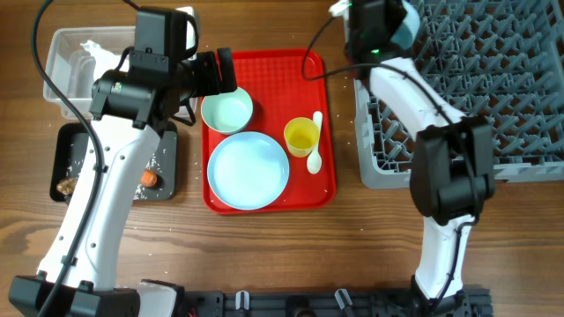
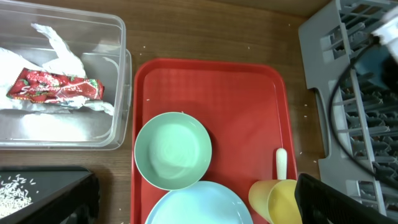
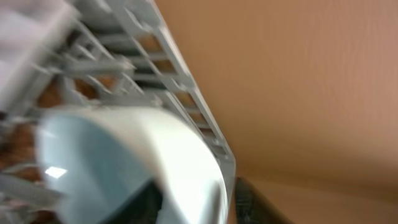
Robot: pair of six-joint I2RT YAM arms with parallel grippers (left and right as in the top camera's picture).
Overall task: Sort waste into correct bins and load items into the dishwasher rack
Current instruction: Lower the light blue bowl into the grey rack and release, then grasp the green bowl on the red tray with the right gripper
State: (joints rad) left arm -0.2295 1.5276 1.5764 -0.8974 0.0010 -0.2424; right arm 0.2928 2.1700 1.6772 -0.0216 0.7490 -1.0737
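Upper left, the clear tub [image 1: 53, 79] holds the napkin [image 2: 59, 43] and wrapper [image 2: 55, 88]; below it the black tray [image 1: 62, 145] carries rice [image 2: 15, 186] and the orange stick [image 1: 150, 179]. The left hand [image 1: 225, 72], fingers [image 2: 62, 202] spread wide, hangs above a bowl [image 1: 226, 110] on the red tray [image 1: 264, 62] (plate [image 1: 248, 170], cup [image 1: 301, 135] and spoon [image 1: 315, 150] sit alongside). Upper right, the right hand [image 3: 198, 200] opens around the rim of a second bowl [image 3: 124, 162] over the rack [image 1: 493, 70].

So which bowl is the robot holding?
None; the right gripper is opening around the pale blue bowl, by the edge of the grey rack. The green bowl sits loose on the red tray.
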